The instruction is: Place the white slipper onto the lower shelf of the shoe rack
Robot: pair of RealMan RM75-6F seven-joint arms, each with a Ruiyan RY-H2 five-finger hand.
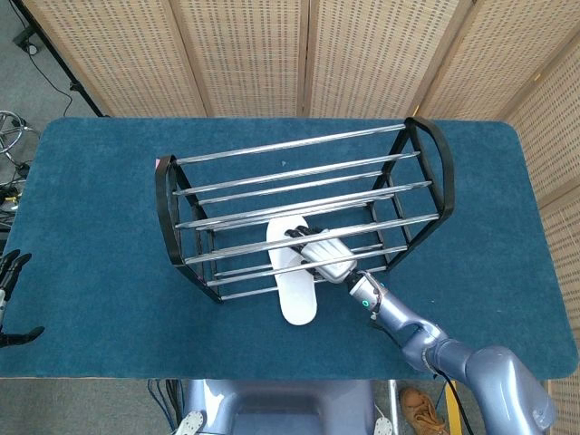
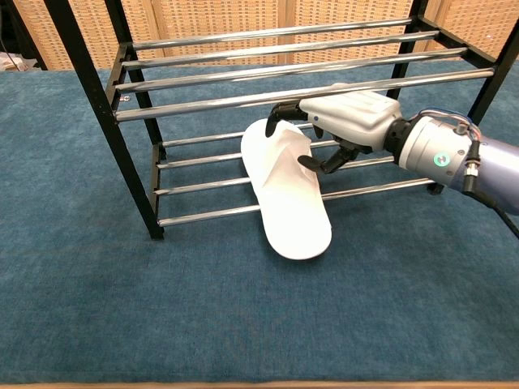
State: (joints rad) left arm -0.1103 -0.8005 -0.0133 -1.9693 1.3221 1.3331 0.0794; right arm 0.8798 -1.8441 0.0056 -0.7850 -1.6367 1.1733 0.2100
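Observation:
The white slipper (image 1: 295,281) (image 2: 289,198) lies slanted across the chrome bars of the lower shelf (image 2: 203,185) of the black shoe rack (image 1: 165,204) (image 2: 105,97). Its toe is under the upper shelf and its heel sticks out past the front bar, over the blue cloth. My right hand (image 1: 328,256) (image 2: 345,123) reaches in from the right between the two shelves. Its fingers (image 2: 280,109) sit over the slipper's strap and its thumb presses the strap's right edge, without pinching it. My left hand (image 1: 11,270) shows only at the far left table edge, fingers apart and holding nothing.
The rack stands mid-table on a blue cloth (image 1: 100,227) (image 2: 203,324), with its upper shelf bars (image 2: 300,61) just above my right hand. A small pink thing (image 1: 159,163) lies by the rack's far left corner. Woven screens (image 1: 245,54) line the back.

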